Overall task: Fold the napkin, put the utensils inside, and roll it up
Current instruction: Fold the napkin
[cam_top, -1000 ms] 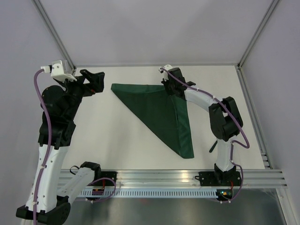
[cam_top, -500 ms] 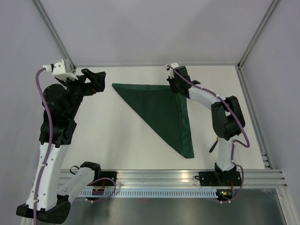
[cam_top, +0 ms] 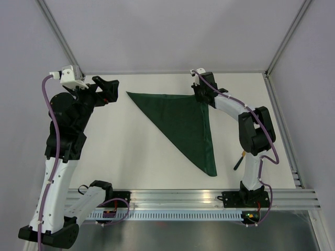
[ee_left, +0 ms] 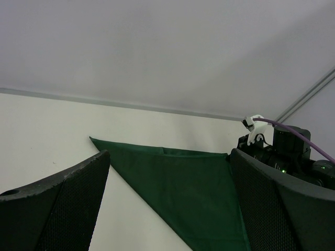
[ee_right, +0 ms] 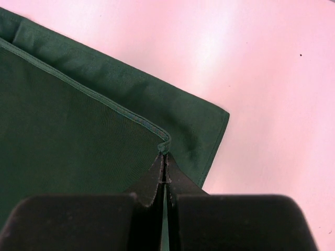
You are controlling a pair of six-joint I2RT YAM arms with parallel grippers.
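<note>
The dark green napkin (cam_top: 183, 120) lies folded into a triangle, with one long edge along the far side and its point toward the near edge. My right gripper (cam_top: 200, 96) is at the far right corner, shut on the hemmed corner of the top layer (ee_right: 164, 144), which sits just inside the lower layer's corner (ee_right: 209, 125). My left gripper (cam_top: 107, 90) hovers open beyond the napkin's left tip (ee_left: 97, 141), holding nothing. A slim utensil (cam_top: 238, 162) with a black handle and an orange end lies by the right arm, partly hidden behind it.
White walls and a metal frame (cam_top: 172, 72) close off the far side, with slanted posts at both corners. An aluminium rail (cam_top: 209, 198) runs along the near edge by the arm bases. Bare white table (cam_top: 136, 151) lies left of the napkin.
My right gripper has carried the pinched napkin corner rightward and farther back, drawing the top layer toward the far right corner. The left gripper has hardly moved.
</note>
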